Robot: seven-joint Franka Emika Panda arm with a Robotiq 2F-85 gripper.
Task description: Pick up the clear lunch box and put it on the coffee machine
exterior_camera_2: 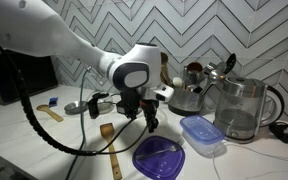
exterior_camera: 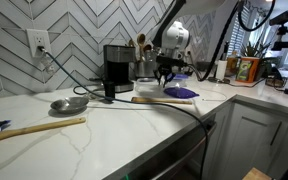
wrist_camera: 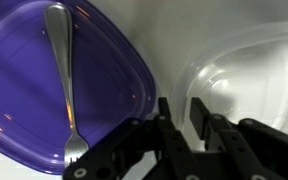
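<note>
The clear lunch box (exterior_camera_2: 202, 134), low and see-through with a bluish rim, sits on the white counter beside the purple plastic lid (exterior_camera_2: 159, 156). In the wrist view the box (wrist_camera: 239, 70) fills the right side and the lid (wrist_camera: 44, 80), with a metal fork (wrist_camera: 64, 75) on it, fills the left. My gripper (wrist_camera: 181, 118) hovers just above the counter with its fingers a little apart and nothing between them. The box's left rim lies under the gap. The gripper shows in both exterior views (exterior_camera: 165, 74) (exterior_camera_2: 146, 122). The black coffee machine (exterior_camera: 117, 66) stands against the tiled wall.
A steel utensil crock (exterior_camera: 144, 64) stands next to the coffee machine. A glass kettle (exterior_camera_2: 242, 108) and a steel pot (exterior_camera_2: 189, 96) stand behind the box. A wooden spoon (exterior_camera: 149, 100), a small frying pan (exterior_camera: 68, 103) and a wooden spatula (exterior_camera: 39, 127) lie on the counter. A black cable (exterior_camera: 134, 106) crosses it.
</note>
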